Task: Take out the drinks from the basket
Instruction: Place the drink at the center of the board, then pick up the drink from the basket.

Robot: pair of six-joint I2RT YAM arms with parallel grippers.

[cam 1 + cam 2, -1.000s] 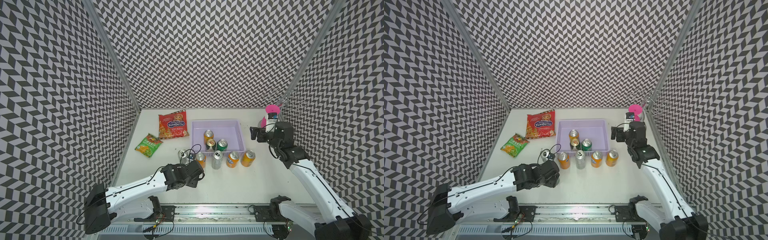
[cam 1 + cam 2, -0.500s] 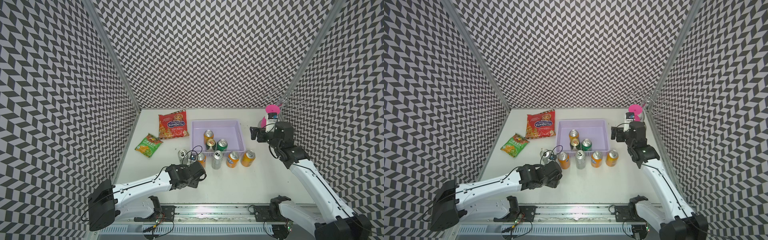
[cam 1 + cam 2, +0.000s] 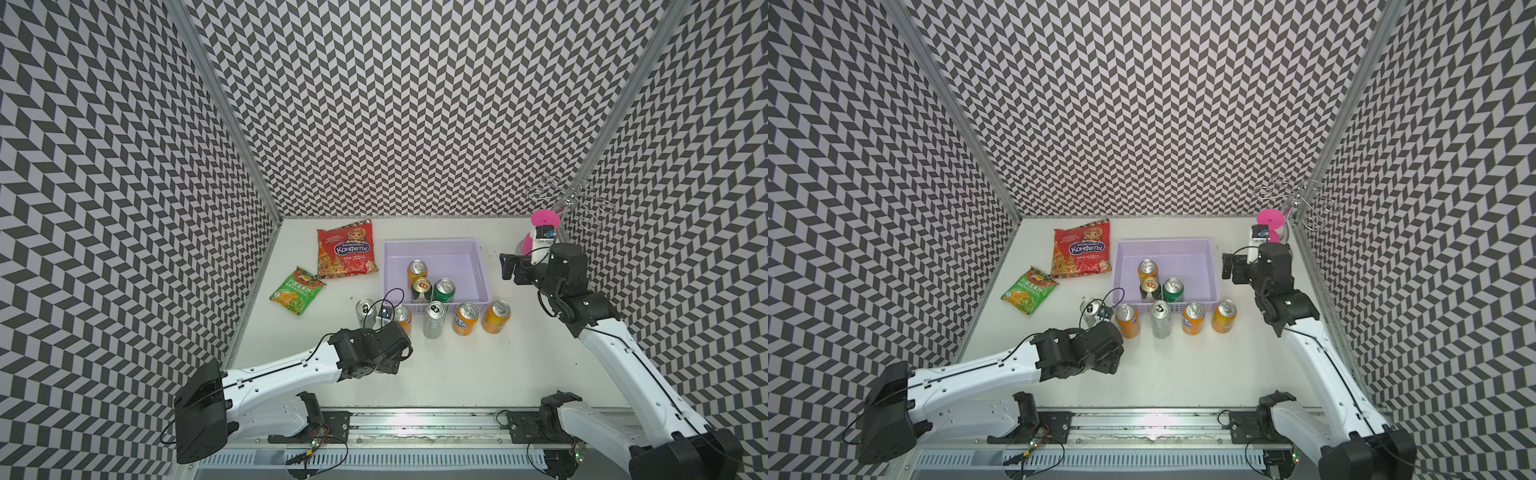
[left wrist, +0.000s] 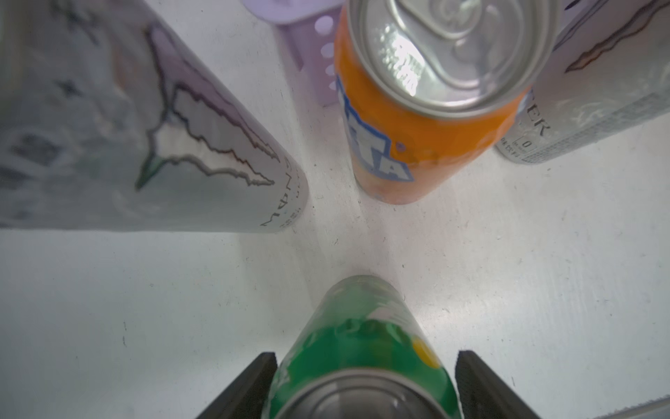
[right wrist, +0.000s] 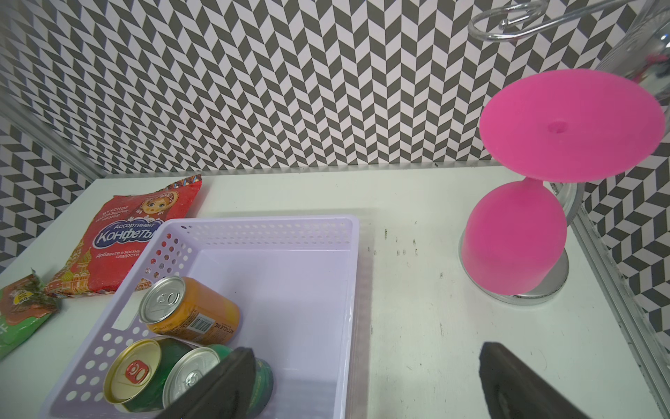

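Top views high at the front, downward over the whole table [image 3: 457, 374]; wrist views close, basket [image 5: 261, 232] in both

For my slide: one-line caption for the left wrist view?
Green can between fingers of the left gripper; beyond it an orange can, a silver can, another silver can and the basket.

The lavender plastic basket [image 3: 430, 242], shallow and rectangular with perforated walls, sits level on the worktop [image 3: 457, 374]. Three drinks stand upright and close together in its near left part: an orange can [image 3: 417, 269], a gold-topped dark green can [image 3: 421, 288] and a green can [image 3: 444, 289]. Just outside its near wall five more stand in a row: slim silver can [image 3: 365, 311], second orange can [image 3: 403, 316], second slim silver can [image 3: 434, 321], orange Fanta can [image 3: 465, 318], last orange can [image 3: 496, 316]. A ninth can [image 4: 362, 344], green, stands upright just in front of the row's left end.
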